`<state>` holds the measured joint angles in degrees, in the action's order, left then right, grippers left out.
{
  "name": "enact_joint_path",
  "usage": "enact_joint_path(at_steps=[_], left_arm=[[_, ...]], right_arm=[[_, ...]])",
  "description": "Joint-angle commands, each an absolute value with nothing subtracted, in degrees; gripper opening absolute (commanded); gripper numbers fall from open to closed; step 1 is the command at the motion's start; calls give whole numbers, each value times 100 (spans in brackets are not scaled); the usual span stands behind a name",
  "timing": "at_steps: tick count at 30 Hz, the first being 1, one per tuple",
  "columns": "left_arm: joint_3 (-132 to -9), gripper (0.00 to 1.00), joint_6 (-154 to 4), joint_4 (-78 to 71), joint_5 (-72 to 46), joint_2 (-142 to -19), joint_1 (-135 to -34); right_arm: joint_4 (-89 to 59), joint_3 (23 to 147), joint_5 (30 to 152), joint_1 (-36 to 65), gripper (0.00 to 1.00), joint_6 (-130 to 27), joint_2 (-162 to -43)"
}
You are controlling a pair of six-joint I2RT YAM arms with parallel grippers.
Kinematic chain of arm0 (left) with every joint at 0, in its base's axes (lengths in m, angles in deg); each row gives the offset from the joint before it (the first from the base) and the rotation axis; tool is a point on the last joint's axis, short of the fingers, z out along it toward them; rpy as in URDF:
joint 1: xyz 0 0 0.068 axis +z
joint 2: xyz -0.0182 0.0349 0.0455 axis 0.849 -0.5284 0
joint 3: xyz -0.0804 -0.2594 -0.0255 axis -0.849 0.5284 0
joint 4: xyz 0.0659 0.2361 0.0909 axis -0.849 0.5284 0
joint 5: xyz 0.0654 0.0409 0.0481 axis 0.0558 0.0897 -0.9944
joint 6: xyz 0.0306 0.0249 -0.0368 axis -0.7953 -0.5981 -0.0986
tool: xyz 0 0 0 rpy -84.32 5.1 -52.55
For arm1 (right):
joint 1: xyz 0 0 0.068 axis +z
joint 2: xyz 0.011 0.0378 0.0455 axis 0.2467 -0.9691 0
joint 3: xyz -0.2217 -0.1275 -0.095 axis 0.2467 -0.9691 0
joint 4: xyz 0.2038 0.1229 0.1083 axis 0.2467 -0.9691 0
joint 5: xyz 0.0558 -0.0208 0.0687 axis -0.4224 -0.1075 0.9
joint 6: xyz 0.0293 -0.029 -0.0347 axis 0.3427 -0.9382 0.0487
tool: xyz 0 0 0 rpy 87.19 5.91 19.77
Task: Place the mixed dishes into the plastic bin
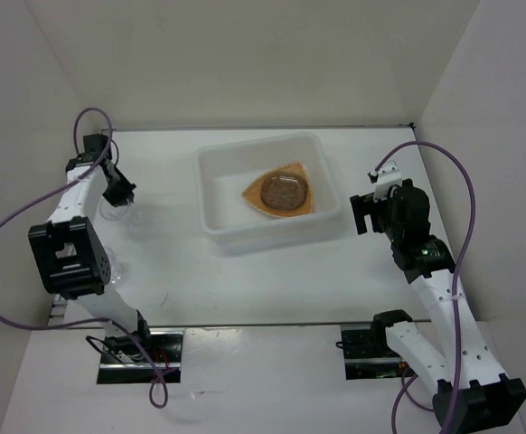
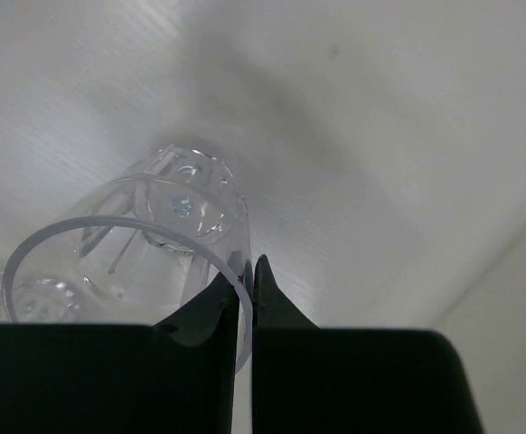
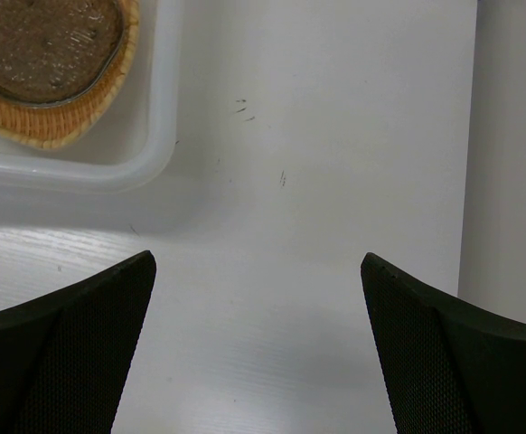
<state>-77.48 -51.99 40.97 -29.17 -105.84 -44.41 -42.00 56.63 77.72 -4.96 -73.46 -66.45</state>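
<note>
Two dishes lie inside the plastic bin (image 1: 272,237), which stands at the middle of the white table (image 1: 272,289): the orange-tan ribbed plate (image 1: 256,199) flat on the bin's floor towards its right side, and a grey-brown plate (image 1: 284,191) resting on top of it. The right wrist view shows one corner of the bin with both plates in it. The right gripper (image 3: 257,256) hangs over bare table just off the bin's right side, touching nothing, its two dark fingers (image 3: 73,344) spread wide apart. On the far left of the table, well away from the bin, the left gripper (image 2: 248,271) is pinched onto a clear plastic cup (image 2: 154,231). Its black fingers (image 2: 211,318) stand almost together, with only the cup's thin wall and rim between them. The cup's open mouth faces the wrist camera and its base points away towards the white surface. From above, the cup shows as a faint clear shape just below the gripper, and whether it touches the table cannot be told.
</note>
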Motion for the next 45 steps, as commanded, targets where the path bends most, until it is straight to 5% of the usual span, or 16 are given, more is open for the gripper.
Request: enact_joint_path(at_steps=[1,7,16,31,41,42,45], left_arm=[[-8220,0,-4901,3050,-1787,-9432,-4413],[-9781,0,-5426,2751,-542,-9815,-5386],[-12690,0,-6807,4669,-1646,-12090,-7417],[-12905,1,-7063,5161,-3747,-13473,-8587],[-12746,24,-7010,5215,-3994,-13772,-8587],[-12825,39,-6958,5215,-3934,-13772,-8587],[-12896,48,-6905,5215,-3863,-13702,-8587]], right_arm=[[-3895,5590,7655,-532,99,-7377,-6635],[-3895,5590,7655,-532,99,-7377,-6635],[-3895,5590,7708,-532,99,-7377,-6582],[-3842,5590,7655,-532,99,-7377,-6529],[-3842,5590,7603,-532,99,-7377,-6476],[-3842,5590,7603,-532,99,-7377,-6476],[-3842,5590,7655,-532,99,-7377,-6529]])
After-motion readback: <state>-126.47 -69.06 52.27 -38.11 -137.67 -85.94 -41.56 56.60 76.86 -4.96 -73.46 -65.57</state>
